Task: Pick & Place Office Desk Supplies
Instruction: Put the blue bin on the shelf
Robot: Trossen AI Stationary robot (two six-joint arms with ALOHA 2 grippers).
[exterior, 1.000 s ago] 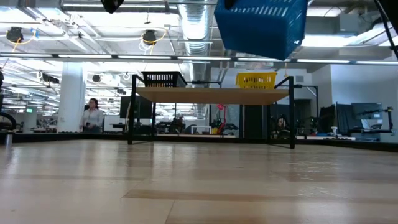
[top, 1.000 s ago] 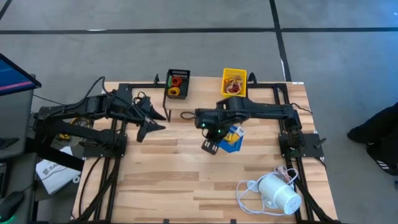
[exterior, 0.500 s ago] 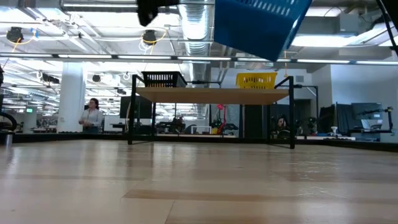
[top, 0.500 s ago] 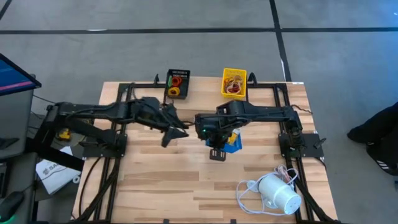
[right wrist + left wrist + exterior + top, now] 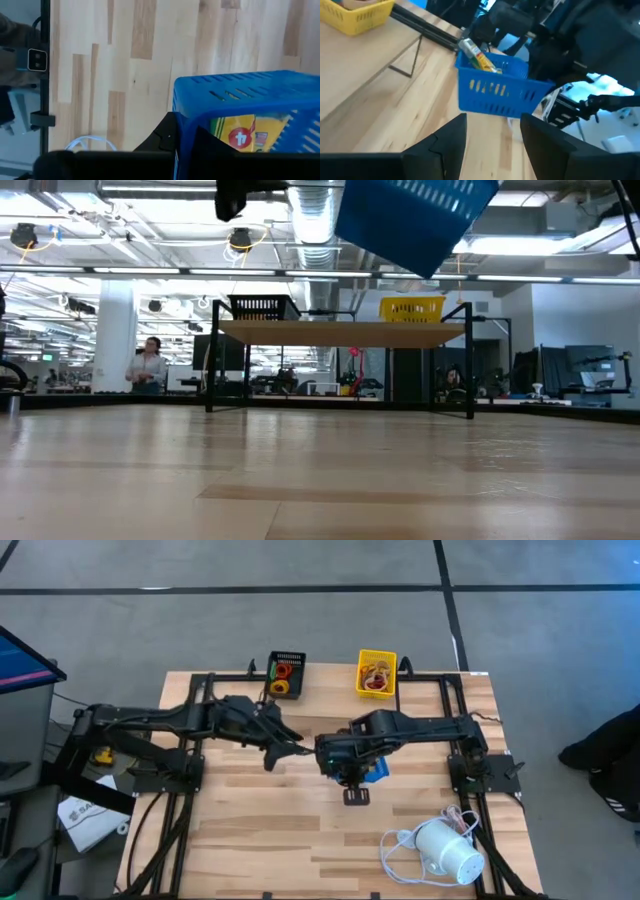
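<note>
Right end effector (image 5: 352, 772) is clamped on the rim of the blue tray (image 5: 374, 768), holding it clear of the surface (image 5: 260, 830); low view shows the tray (image 5: 415, 222) airborne and tilted. Vs 0.5 s ago the tray has tipped a bit further and sits slightly more toward 9 o'clock in the low view; in the high view less blue shows past the right arm.

Right wrist view: fingers pinch the tray wall (image 5: 220, 100), a yellow crayon-type box (image 5: 240, 135) lies inside. Left wrist view shows the tray (image 5: 497, 90) with a yellow-and-red stick-like item (image 5: 476, 56) poking above its rim; can't tell what it is.

Left end effector (image 5: 283, 751) sits just at 9 o'clock of the tray, near surface centre, fingers apart, holding nothing. Position barely changed from 0.5 s ago; a full second ago it was well out toward 9 o'clock.

Black mesh tray (image 5: 284, 674) at 12 o'clock edge holds rubber-band loops (image 5: 284, 669) (red, orange) and a yellow piece (image 5: 279, 688). Yellow tray (image 5: 377, 673) just to its 3 o'clock side holds tan and red bits (image 5: 376, 678); too small to sort. Both unchanged.

White cylindrical device (image 5: 448, 850) with cord (image 5: 400, 845) at the 4–5 o'clock corner, not moved.

A person (image 5: 147, 366) stands in the room far behind the surface.
</note>
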